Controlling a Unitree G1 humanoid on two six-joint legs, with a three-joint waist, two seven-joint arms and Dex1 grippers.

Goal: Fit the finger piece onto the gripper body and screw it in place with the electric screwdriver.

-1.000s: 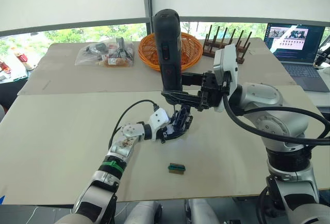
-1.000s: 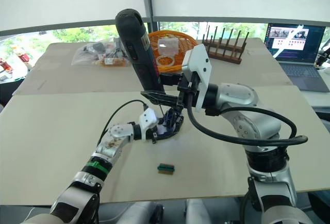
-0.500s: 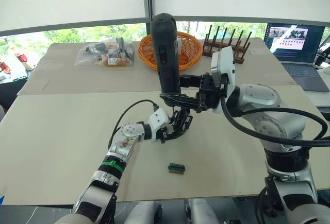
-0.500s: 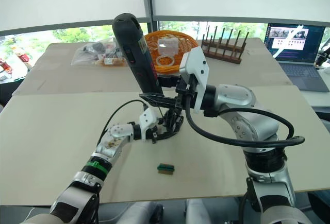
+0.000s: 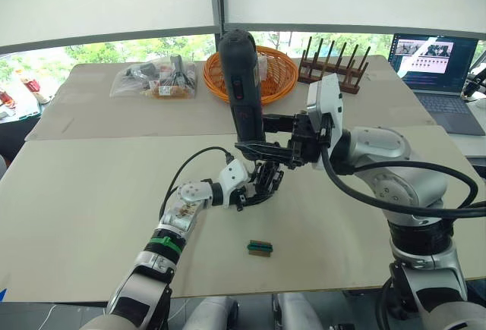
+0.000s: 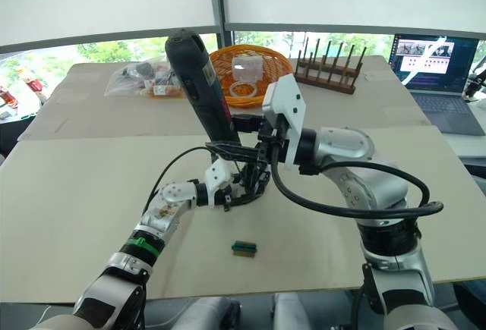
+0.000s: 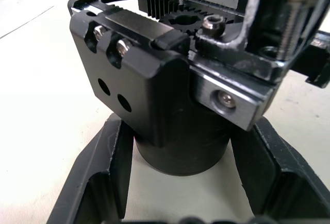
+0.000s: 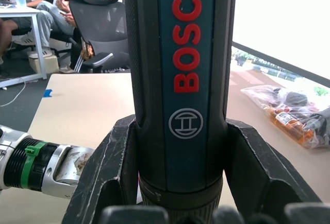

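Note:
My left gripper (image 5: 252,191) is shut on the gripper body (image 5: 267,177), which stands on the table in the middle. In the left wrist view its round base (image 7: 180,147) sits between my two fingers (image 7: 103,177), with metal brackets and screws above. My right gripper (image 5: 250,133) is shut on the electric screwdriver (image 5: 244,80), a thick black cylinder with red lettering (image 8: 185,54). It is held nearly upright, its top leaning to the left, with its lower end right over the gripper body. I cannot tell the finger piece apart from the body's black parts.
A small green-and-brown block (image 5: 260,246) lies on the table in front of the gripper body. At the back are an orange basket (image 5: 282,68), a wooden rack (image 5: 336,64), a plastic bag of items (image 5: 150,80) and a laptop (image 5: 442,72) at the right.
The right gripper has carried the screwdriver slightly down, closer over the gripper body. The left gripper has kept its hold in place.

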